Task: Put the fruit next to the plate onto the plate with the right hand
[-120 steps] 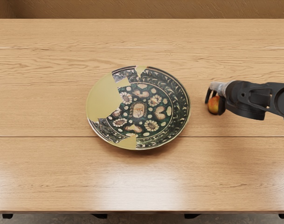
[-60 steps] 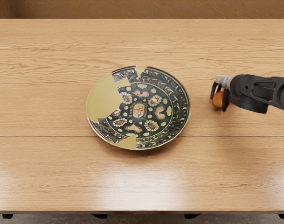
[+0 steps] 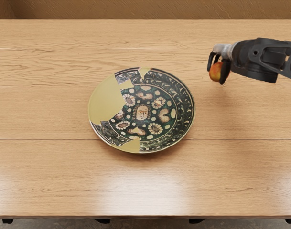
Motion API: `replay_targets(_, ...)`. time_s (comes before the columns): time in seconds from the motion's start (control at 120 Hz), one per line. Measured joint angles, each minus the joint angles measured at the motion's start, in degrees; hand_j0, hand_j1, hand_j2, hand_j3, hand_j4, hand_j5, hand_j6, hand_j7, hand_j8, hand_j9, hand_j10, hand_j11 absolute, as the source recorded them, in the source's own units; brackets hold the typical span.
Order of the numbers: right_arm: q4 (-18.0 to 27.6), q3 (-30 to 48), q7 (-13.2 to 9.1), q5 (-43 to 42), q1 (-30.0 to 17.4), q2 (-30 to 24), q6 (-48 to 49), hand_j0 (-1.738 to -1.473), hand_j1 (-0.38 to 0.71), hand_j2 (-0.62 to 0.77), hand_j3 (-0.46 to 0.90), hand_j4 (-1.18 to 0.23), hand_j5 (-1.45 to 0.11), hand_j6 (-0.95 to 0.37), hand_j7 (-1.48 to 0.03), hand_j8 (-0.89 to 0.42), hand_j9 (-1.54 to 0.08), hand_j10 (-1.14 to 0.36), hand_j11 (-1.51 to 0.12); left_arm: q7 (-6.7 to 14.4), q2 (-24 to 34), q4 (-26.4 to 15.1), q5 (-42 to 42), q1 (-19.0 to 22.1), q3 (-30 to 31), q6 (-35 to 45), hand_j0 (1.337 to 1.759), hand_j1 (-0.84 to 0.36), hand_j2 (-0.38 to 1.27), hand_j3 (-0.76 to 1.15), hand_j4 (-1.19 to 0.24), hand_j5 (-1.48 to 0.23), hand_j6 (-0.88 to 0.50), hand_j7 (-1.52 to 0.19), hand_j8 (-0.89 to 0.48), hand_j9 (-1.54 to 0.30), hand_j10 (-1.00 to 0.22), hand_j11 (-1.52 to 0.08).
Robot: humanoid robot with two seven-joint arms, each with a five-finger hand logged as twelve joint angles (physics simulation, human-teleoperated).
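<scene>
Fruit (image 3: 215, 71), small, round and orange-yellow with a reddish blush, was held in the right hand (image 3: 220, 64), off to the right of the plate and toward its far side. It was not on the plate, and a strip of bare wood lay between the two. The dark fingers (image 3: 225, 72) were curled around the fruit, one on its left side and one on its right, and most of its near face showed between them. Whether the fruit hung clear of the tabletop could not be told from this one view.

The hand's black, bulky arm (image 3: 264, 58) ran from the fruit to the picture's right edge, farther from the plate than the hand itself.

The round ceramic plate (image 3: 192, 114) lay flat. It was dark green with cream flowers and leaf scrolls and a small face at its centre, and it had plain yellowish patches on its left part and at its near rim. Under the plate, the light wooden table (image 3: 64, 167) spread out on all sides of it.
</scene>
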Motion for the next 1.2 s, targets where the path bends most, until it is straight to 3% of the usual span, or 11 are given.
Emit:
replay_targets(0.475, 0.03, 4.58, 0.03, 3.97, 5.73, 8.95, 4.42, -1.649, 0.25, 0.14, 0.0, -0.57, -1.15, -0.32, -1.03, -0.27, -1.11, -0.53, -1.1, 0.0, 0.0, 0.0, 0.0, 0.0, 0.0, 0.0, 1.658, 0.35, 0.0, 0.0, 0.0, 0.0, 0.0, 0.0, 0.0, 0.0, 0.0, 0.0)
replay_targets(0.7, 0.08, 7.28, 0.11, 5.23, 6.29, 13.29, 5.72, -1.656, 0.3, 0.35, 0.0, -0.59, -1.16, -0.32, -1.03, -0.27, -1.13, -0.54, -1.13, 0.0, 0.0, 0.0, 0.0, 0.0, 0.0, 0.0, 1.658, 0.35, 0.0, 0.0, 0.0, 0.0, 0.0, 0.0, 0.0, 0.0, 0.0, 0.0)
replay_targets(1.058, -0.23, 8.36, 0.11, 5.07, 1.76, 16.43, 5.64, -1.655, 0.27, 0.25, 0.0, -0.62, -1.12, -0.34, -1.02, -0.32, -1.08, -0.58, -1.09, 0.0, 0.0, 0.0, 0.0, 0.0, 0.0, 0.0, 1.658, 0.35, 0.0, 0.0, 0.0, 0.0, 0.0, 0.0, 0.0, 0.0, 0.0, 0.0)
replay_targets(1.2, -0.25, 8.14, 0.09, 4.61, -0.14, 16.62, 5.35, -1.655, 0.29, 0.34, 0.0, -0.63, -1.12, -0.35, -1.02, -0.33, -1.07, -0.59, -1.08, 0.0, 0.0, 0.0, 0.0, 0.0, 0.0, 0.0, 1.658, 0.35, 0.0, 0.0, 0.0, 0.0, 0.0, 0.0, 0.0, 0.0, 0.0, 0.0)
